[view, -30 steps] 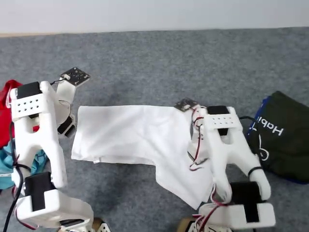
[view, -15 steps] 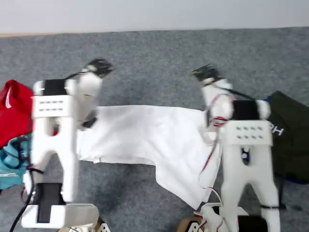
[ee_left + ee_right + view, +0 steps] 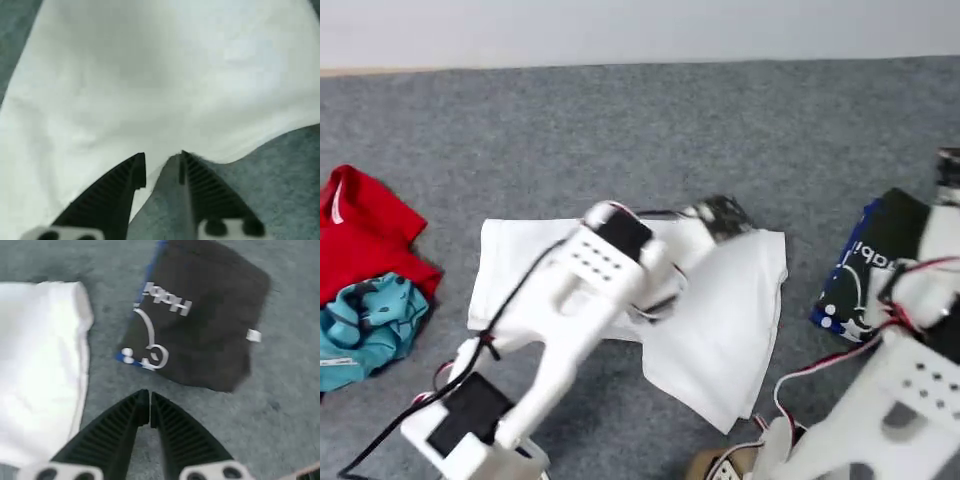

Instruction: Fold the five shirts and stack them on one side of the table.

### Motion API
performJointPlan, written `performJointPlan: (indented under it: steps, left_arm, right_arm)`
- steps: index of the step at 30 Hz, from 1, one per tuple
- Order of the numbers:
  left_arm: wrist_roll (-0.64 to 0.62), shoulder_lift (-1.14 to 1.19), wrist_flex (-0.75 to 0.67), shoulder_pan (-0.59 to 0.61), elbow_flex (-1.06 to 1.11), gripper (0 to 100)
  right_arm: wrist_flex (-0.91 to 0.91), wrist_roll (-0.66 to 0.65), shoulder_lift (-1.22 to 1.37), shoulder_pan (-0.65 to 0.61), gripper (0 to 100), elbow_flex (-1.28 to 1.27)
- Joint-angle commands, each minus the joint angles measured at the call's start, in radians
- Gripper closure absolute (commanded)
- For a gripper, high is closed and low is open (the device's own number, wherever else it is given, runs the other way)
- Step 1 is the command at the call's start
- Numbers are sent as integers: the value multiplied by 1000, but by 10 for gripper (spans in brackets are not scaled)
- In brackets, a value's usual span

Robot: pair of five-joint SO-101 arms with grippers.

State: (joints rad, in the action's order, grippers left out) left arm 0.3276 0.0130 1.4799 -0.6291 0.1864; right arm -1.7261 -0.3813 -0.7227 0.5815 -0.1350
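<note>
A white shirt (image 3: 730,310) lies spread out flat in the middle of the grey table. My left arm (image 3: 610,260) stretches across it toward its far right part. In the left wrist view the left gripper (image 3: 162,161) hovers low over the white shirt (image 3: 150,75) at its edge, jaws a little apart with nothing clearly pinched. My right arm (image 3: 910,300) stands at the right edge. The right gripper (image 3: 150,397) is shut and empty above bare table, between the white shirt (image 3: 40,365) and a folded dark shirt (image 3: 200,325).
The folded dark shirt (image 3: 890,260) with white print sits at the right side. A red shirt (image 3: 365,235) and a crumpled teal shirt (image 3: 365,320) lie at the left edge. Grey table (image 3: 650,130) stretches behind the white shirt.
The left arm has swung from the shirt's left end across to its right part. The right arm has swung off the shirt to the right, beside the dark shirt. The white shirt lies as before.
</note>
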Motion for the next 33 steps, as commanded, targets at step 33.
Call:
performJointPlan:
  steps: [33]
  left_arm:
    - [25,430,-129,-290,-90,882]
  right_arm:
    - [-44,11,-47,105,988,49]
